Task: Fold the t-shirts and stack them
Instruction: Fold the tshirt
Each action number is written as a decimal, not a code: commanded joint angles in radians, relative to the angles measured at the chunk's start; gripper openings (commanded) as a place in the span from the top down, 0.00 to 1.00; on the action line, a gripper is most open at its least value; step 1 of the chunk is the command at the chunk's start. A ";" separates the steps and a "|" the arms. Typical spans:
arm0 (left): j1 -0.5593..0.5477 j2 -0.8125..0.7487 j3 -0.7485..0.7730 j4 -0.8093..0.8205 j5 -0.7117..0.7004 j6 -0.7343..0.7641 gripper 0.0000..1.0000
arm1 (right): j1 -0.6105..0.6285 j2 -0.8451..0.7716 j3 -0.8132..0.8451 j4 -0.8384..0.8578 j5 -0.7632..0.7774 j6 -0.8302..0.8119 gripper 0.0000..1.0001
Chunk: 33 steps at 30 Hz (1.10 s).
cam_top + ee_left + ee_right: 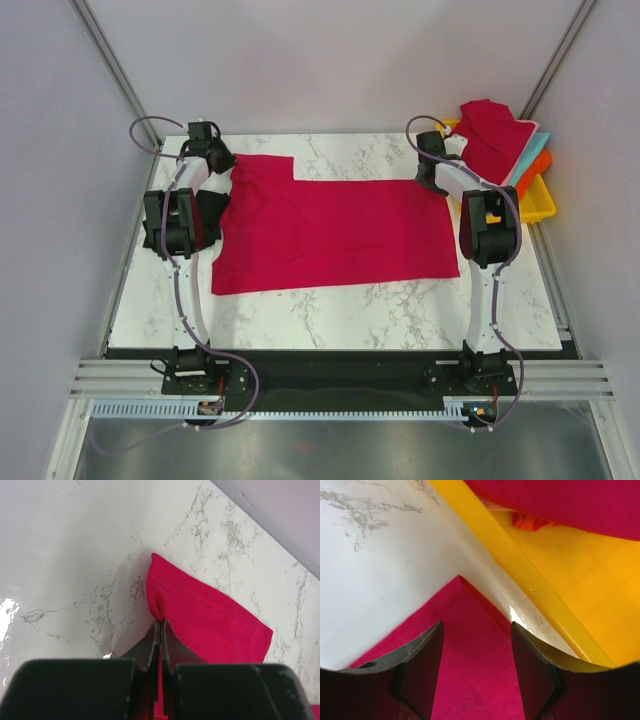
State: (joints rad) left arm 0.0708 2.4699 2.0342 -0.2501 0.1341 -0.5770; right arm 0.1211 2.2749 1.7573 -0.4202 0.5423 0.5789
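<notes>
A crimson t-shirt [330, 230] lies spread flat across the marble table. My left gripper [222, 160] is at its far left sleeve, shut and pinching the sleeve's edge [200, 620] between its fingertips [160, 624]. My right gripper [432, 175] hovers open over the shirt's far right corner [470, 650], one finger on each side of the cloth and nothing held [476, 630]. More t-shirts are piled in the yellow tray: a crimson one [495, 135] on top, with teal [537, 155] and orange [532, 522] edges showing beneath.
The yellow tray [535, 205] stands at the table's far right edge, its rim [520, 565] just beyond the right fingers. A dark cloth [208, 218] lies partly under the left arm and the shirt's left edge. Grey walls close in the back and sides.
</notes>
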 commanded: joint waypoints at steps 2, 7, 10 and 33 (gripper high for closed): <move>0.004 -0.016 0.041 0.055 0.016 -0.040 0.98 | -0.020 0.047 0.074 -0.002 -0.027 0.009 0.36; 0.001 -0.005 0.047 0.063 0.022 -0.044 0.98 | -0.028 0.100 0.146 -0.022 -0.042 0.006 0.36; 0.003 -0.002 0.049 0.064 0.018 -0.037 0.98 | -0.031 0.135 0.191 -0.051 -0.061 0.007 0.39; -0.022 -0.092 0.054 0.055 0.018 0.052 0.98 | -0.029 0.136 0.228 -0.046 -0.018 -0.014 0.43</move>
State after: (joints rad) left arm 0.0483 2.4695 2.0521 -0.2287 0.1596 -0.5720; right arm 0.0963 2.3894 1.9274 -0.4442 0.4988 0.5793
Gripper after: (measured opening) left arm 0.026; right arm 0.569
